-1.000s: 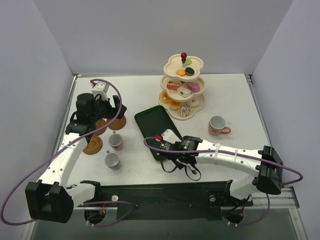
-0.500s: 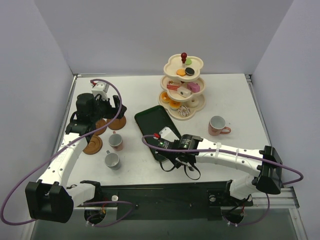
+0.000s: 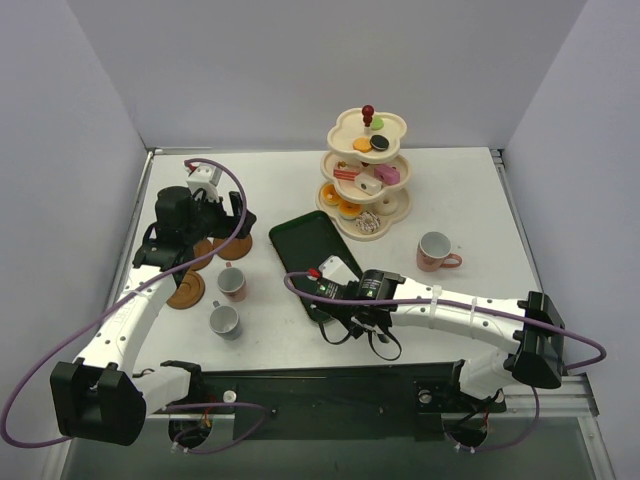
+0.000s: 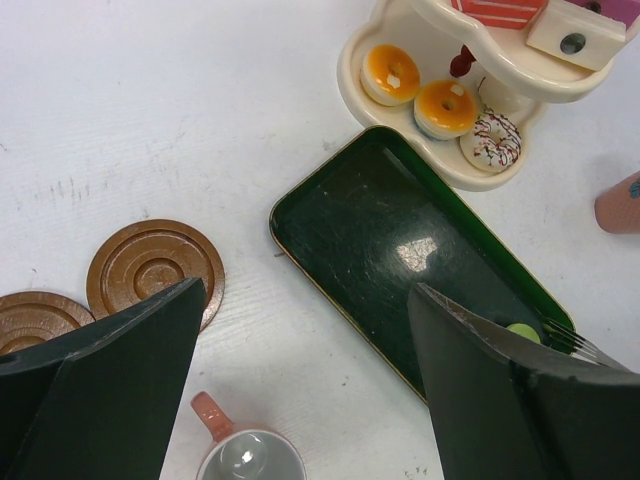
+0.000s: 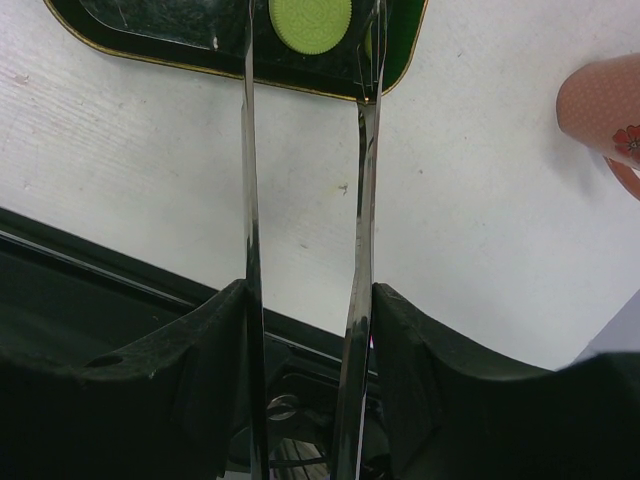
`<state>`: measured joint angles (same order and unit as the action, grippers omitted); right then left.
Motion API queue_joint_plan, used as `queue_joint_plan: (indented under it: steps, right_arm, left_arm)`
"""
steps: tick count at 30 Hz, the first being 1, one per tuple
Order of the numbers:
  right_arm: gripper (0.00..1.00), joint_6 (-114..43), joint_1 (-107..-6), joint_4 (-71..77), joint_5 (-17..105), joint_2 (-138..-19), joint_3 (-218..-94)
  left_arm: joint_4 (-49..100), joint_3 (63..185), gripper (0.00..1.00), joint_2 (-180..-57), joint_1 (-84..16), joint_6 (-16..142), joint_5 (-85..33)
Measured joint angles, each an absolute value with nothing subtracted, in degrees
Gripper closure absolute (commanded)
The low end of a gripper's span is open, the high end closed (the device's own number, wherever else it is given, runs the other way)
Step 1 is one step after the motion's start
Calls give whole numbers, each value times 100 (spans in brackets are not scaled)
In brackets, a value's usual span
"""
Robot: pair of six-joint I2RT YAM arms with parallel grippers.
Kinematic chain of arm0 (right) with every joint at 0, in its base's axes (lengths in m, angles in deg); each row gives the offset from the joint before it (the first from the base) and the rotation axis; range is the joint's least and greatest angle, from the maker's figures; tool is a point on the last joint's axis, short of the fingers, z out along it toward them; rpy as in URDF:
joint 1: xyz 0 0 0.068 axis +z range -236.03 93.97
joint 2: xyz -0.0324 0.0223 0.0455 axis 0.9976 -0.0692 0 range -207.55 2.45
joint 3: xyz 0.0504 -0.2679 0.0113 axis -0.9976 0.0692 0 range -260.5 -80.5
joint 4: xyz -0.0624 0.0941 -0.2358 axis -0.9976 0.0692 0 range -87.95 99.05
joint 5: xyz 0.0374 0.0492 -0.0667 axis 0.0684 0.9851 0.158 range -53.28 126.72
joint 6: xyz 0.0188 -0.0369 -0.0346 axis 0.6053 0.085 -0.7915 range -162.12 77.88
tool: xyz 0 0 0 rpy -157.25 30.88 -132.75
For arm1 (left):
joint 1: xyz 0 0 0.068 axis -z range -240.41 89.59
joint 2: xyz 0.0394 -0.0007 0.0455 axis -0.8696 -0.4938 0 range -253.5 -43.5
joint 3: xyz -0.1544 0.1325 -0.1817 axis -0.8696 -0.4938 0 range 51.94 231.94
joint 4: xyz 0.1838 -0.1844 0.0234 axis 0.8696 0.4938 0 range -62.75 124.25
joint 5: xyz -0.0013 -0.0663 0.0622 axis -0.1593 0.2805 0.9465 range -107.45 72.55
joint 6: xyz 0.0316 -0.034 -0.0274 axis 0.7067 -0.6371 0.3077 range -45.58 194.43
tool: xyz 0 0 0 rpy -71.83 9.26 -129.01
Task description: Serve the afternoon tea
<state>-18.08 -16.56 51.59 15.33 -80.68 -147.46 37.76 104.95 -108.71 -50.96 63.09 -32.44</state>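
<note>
Green macaron [image 5: 310, 20]: lay on the near end of the dark green tray [image 5: 140, 25], toward the near edge of the desk. It was probably parked there on its way to or from the stand; which way could not be told.
Metal tongs [image 5: 248, 200]: reached out from the right claw with one blade on each side of the macaron. This looked like a way to handle a sweet too small and too low for the broad fingers.
Blade gap: a sliver of tray showed on both sides of the macaron, so it was flanked but not pinched.
Three-tier stand [image 4: 352, 75]: stood by the far edge of the desk, just beyond the tray's far corner, with donuts on its lowest tier. It seemed to be the serving piece for the sweets.
Saucers [image 4: 155, 270]: lay flat near the left edge of the desk, bare of cups.
Cups: two [image 3: 231, 283] stood on the bare desk just beside the saucers, and a third pink one [image 3: 435, 250] stood alone toward the right edge.
Right claw [image 5: 308, 310]: half closed, its fingers pressed on the outer faces of the tongs. It held the tongs only and touched no sweet itself.
Left claw [image 4: 308, 295]: spread fully wide and empty. It hung above the saucers and touched nothing, perhaps placed there to deal with saucers and cups.
</note>
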Motion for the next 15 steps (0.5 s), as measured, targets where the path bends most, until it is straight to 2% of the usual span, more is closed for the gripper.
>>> queue_joint_plan:
  steps: [10, 15]
  right_arm:
    - [56, -1808, -1621, 5347, 1522, -8319, -14748]
    - [65, -1828, -1616, 5373, 1518, -8376, -14772]
  left_arm:
    - [3776, 10495, 6, -10860, -5096, 6307, -3246]
    - [3776, 10495, 6, -10845, -5096, 6307, -3246]
